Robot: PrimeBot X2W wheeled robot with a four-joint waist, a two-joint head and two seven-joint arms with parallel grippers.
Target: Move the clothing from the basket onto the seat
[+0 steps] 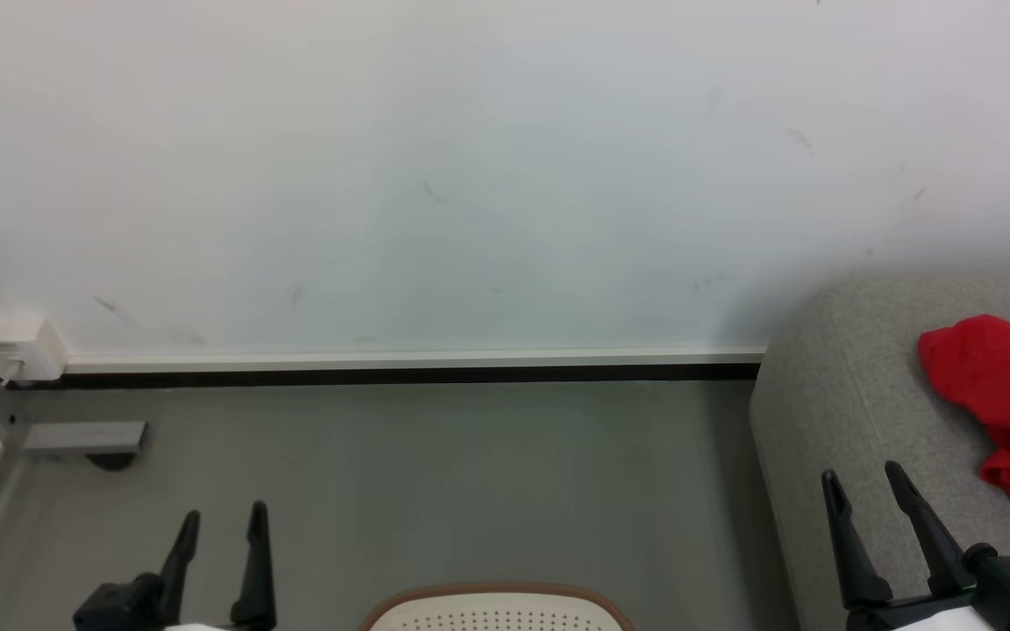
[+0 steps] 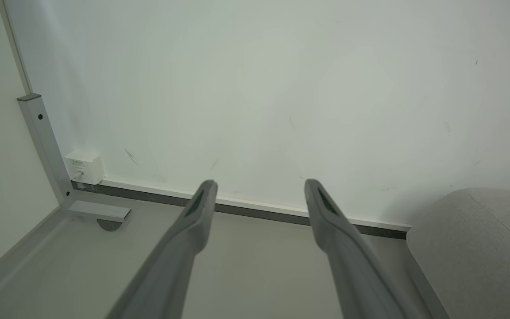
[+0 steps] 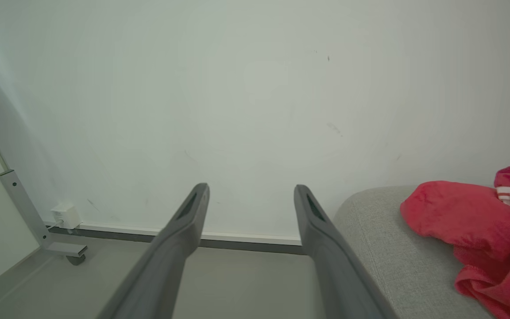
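Red clothing (image 1: pixel 1009 403) lies crumpled on the light grey seat (image 1: pixel 847 394) at the right edge of the head view; white stripes show on the clothing (image 3: pixel 481 235) in the right wrist view. The top of the cream basket (image 1: pixel 496 611) with its brown rim peeks in at the bottom centre, and its inside is hidden. My left gripper (image 1: pixel 223 515) is open over the floor, left of the basket, with nothing between its fingers. My right gripper (image 1: pixel 863 473) is open above the seat's near corner, left of the clothing and apart from it.
A white wall with a pale skirting board (image 1: pixel 417 358) faces me across grey floor (image 1: pixel 435 473). A grey metal frame foot (image 1: pixel 84 436) and a white wall box (image 1: pixel 18 346) sit at the left.
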